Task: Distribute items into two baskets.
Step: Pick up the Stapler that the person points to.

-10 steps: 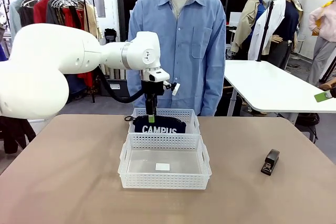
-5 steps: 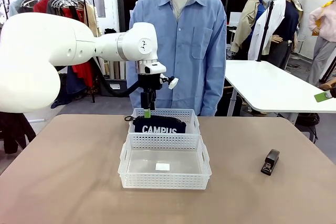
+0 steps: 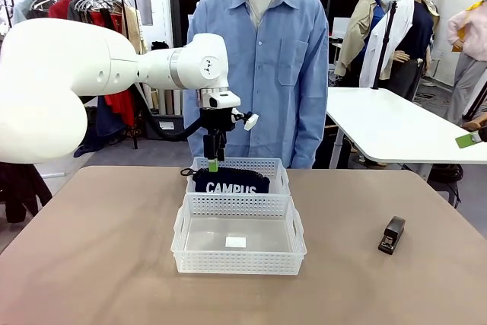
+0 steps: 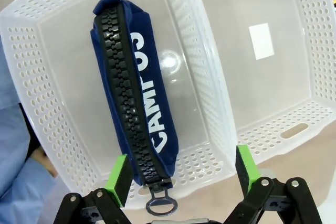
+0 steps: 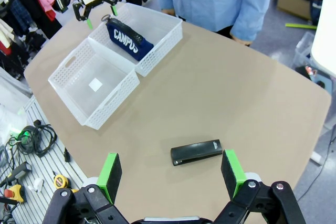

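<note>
The navy pouch [image 3: 230, 183] with white "CAMPUS" lettering lies in the far white basket [image 3: 278, 170], zip upward; the left wrist view has the pouch [image 4: 134, 93] running the length of that basket [image 4: 42, 77]. My left gripper [image 3: 214, 160] hangs open just above the pouch's left end, its green pads [image 4: 118, 172] apart with nothing between them. The near basket [image 3: 238, 261] holds nothing but its white label. The small black stapler [image 3: 392, 235] lies on the table at the right. My right gripper [image 5: 170, 174] hovers open high and off to the right of the stapler [image 5: 197, 152].
A person in a blue shirt [image 3: 259, 58] stands at the far edge right behind the baskets. The two baskets stand touching, one behind the other, mid-table. Open tan tabletop [image 3: 91, 249] spreads to both sides. A white table [image 3: 396, 127] stands at the back right.
My left gripper has opened wide and risen a little off the pouch, which stays in the far basket. The stapler and baskets have not moved.
</note>
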You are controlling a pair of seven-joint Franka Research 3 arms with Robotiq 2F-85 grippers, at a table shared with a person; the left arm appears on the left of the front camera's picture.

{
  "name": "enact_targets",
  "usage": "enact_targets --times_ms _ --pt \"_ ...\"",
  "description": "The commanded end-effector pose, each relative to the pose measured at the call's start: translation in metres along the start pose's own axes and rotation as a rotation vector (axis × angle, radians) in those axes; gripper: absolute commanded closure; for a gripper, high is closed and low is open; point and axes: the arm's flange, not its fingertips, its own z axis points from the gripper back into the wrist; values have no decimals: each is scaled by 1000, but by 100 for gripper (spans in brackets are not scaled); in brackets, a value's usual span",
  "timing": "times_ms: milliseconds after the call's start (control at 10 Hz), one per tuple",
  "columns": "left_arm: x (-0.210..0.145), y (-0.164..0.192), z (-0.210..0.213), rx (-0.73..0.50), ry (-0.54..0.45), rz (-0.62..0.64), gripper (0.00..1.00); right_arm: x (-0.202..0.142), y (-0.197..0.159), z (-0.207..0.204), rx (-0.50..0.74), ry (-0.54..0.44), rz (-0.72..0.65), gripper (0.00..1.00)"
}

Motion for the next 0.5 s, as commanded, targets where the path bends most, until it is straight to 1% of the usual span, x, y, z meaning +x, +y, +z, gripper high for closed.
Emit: enact_targets --times_ms 0,400 --pt "0 1 2 6 -3 13 0 1 -2 0 16 -32 19 0" --pt "0 1 2 6 -3 13 0 1 -2 0 16 -32 19 0"
